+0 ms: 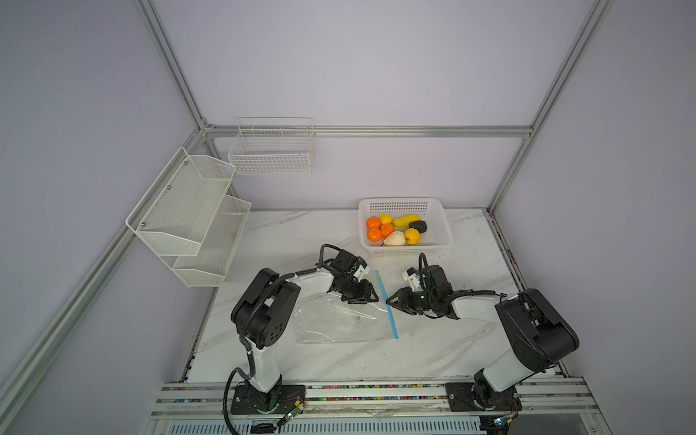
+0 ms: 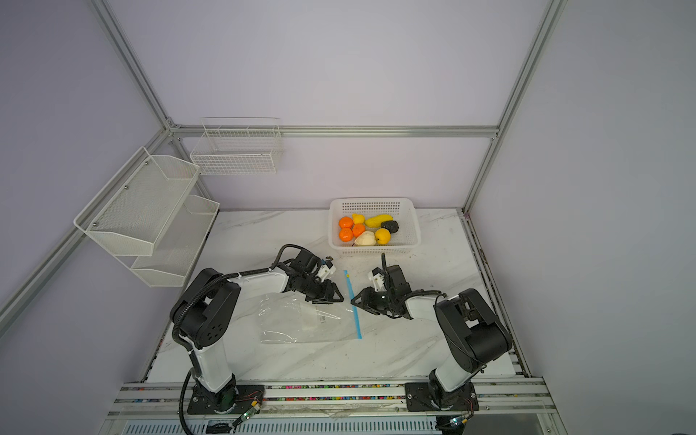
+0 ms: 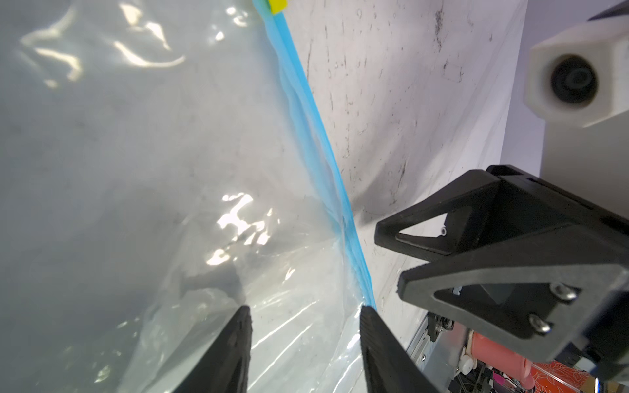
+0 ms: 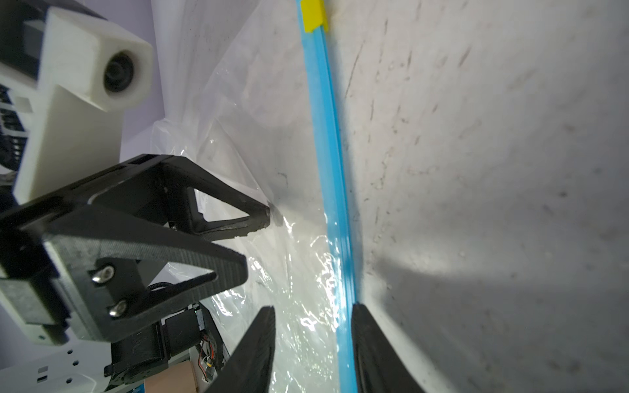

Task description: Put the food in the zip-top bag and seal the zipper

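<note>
My left tool sits low over the zip-top bag. Its two black fingers are parted and nothing is clamped between them. From its wrist camera I see only clear, crinkled film in the gap, and the zipper runs right past the tip of one finger. My right tool faces it tip to tip from the other side of that blue strip, the two tools close but apart. Its fingers are spread as well, and in its wrist view the strip passes between them, hard against one finger. I cannot tell whether either finger actually touches the strip. The bag lies flat on the counter, its body stretching back under the left tool and that arm and its mouth edge turned toward the right tool. The yellow tab sits at the end of the zipper farthest out from both tools. None of the food is in the bag; it is all in the white basket, which stands on the counter beyond the tools, more on the right tool's side and clear of the bag. In it I count three orange tangerines, a long yellow piece, two yellow fruits, a cream-white bulb and a dark lump, all bunched together and touching their neighbours.
</note>
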{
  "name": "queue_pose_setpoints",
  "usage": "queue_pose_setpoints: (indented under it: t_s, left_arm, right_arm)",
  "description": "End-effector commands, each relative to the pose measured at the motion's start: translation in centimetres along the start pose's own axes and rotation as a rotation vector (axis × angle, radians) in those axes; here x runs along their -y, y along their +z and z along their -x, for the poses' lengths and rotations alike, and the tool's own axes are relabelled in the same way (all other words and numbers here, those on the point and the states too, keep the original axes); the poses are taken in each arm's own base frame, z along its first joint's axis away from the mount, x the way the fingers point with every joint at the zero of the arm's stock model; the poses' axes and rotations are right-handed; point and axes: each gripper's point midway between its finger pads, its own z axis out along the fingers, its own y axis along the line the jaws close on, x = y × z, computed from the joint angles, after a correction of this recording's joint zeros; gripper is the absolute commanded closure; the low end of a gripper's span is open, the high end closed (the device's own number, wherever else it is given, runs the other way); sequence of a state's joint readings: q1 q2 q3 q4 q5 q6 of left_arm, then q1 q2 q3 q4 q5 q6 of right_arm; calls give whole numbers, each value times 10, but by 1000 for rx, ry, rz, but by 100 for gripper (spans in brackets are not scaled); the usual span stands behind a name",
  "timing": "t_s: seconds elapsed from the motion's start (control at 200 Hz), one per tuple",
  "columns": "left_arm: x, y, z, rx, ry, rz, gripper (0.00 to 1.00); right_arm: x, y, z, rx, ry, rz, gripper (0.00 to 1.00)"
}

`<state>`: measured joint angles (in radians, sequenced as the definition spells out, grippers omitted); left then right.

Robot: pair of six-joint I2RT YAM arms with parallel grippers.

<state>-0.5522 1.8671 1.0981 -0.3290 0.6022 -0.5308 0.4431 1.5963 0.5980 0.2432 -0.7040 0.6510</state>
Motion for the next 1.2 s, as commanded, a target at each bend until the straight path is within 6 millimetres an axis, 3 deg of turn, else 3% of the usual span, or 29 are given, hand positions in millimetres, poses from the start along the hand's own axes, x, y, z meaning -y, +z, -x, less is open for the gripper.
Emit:
queue_pose_setpoints:
  t_s: [0.0,0.305,0.795,1.195]
  left_arm:
    - [7,-7,11,38,21,-26,49]
    - [-5,-3,0,12,-10,-6,50]
    - [-25,5,-8,-11,-66,20,52]
    - [-27,8,-10,-23,-75,21,52]
  right_arm:
    - [9,1,-2,-7,36,-28,60]
    - [25,7,-5,-23,71,-90,61]
    - [13,12,-6,-64,110,-13,61]
    - [-4,15,-5,-93,144,78,61]
